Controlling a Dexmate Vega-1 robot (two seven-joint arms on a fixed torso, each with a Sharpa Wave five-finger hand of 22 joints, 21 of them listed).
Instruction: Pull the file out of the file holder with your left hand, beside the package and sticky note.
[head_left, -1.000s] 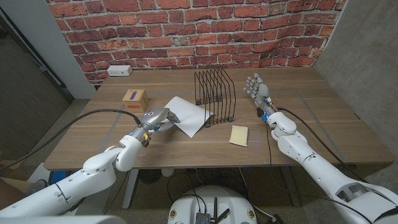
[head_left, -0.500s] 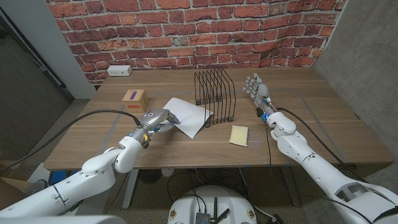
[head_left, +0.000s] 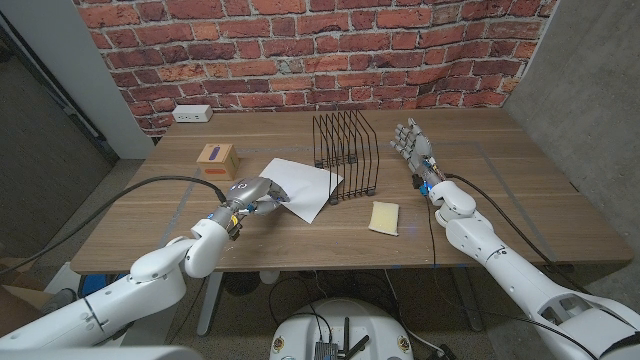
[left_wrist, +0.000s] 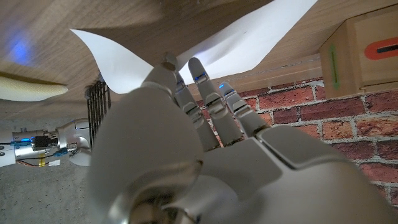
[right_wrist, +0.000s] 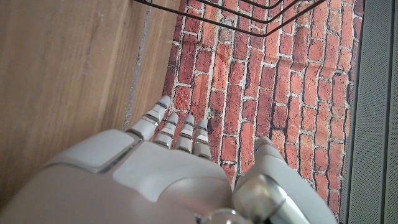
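The left hand (head_left: 258, 193) seems to pinch the white file (head_left: 303, 184), which lies on the bench (head_left: 520, 200) beside the wire file holder (head_left: 345, 155). The right hand (head_left: 411, 140) stands spread, holding nothing.

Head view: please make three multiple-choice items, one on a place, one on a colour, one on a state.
1. Where is the sticky note?
A. in front of the file holder
B. on the package
C. by the wall outlet

2. What colour is the file?
A. white
B. blue
C. black

3. What is the left robot hand doing?
A. waiting open
B. holding the file
C. holding the package

Key: 1 A, it lies nearer the robot than the wire rack; 2 A, the sheet is plain white; 3 B, its fingers close on the sheet's edge.
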